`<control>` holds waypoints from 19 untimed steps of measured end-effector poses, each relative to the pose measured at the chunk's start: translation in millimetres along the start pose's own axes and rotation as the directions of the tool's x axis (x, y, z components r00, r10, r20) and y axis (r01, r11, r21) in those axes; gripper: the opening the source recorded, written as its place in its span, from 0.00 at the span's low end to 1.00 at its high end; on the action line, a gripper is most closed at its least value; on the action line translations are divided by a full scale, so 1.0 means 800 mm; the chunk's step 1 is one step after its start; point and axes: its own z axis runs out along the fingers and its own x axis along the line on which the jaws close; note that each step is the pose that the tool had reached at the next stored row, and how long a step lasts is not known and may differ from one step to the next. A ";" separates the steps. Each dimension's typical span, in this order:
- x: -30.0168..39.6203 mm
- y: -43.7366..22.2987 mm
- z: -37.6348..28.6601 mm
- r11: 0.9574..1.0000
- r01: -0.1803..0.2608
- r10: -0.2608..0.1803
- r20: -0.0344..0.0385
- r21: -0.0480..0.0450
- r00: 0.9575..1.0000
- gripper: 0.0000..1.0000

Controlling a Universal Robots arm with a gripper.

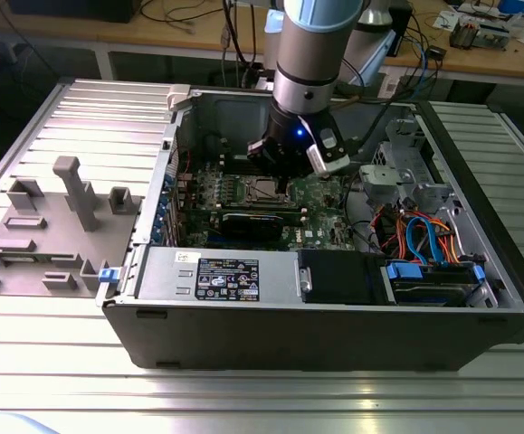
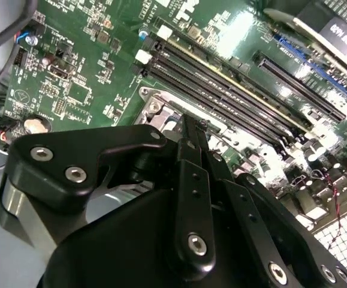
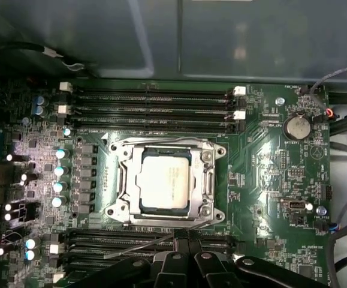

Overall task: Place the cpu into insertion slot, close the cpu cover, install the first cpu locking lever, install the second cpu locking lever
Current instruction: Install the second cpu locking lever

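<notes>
1. Ribbed metal bench [image 1: 53,380] underneath, open computer case [image 1: 334,334] on top.
2. Gripper [image 3: 184,235] is down over the motherboard [image 3: 275,180], fingers [image 2: 192,180] pressed together, holding nothing.
3. Just beyond its tips, the cpu [image 3: 165,180] sits in the socket, cpu cover [image 3: 208,180] framing it flat.

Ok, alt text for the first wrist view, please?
The cpu sits in its socket on the green motherboard, with the cpu cover framing it. The black gripper is beside the socket, near a thin locking lever.
</notes>
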 end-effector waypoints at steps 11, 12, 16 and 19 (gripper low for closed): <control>0.0126 -0.0150 0.0004 0.999 0.001 -0.001 0.001 -0.040 1.000 0.11; 0.0146 -0.0163 0.0008 0.999 0.001 -0.001 0.001 -0.042 1.000 0.11; 0.0197 -0.0198 0.0016 0.999 0.001 -0.001 0.001 -0.047 1.000 0.11; 0.0260 -0.0223 0.0030 0.999 0.002 -0.002 0.002 -0.050 1.000 0.11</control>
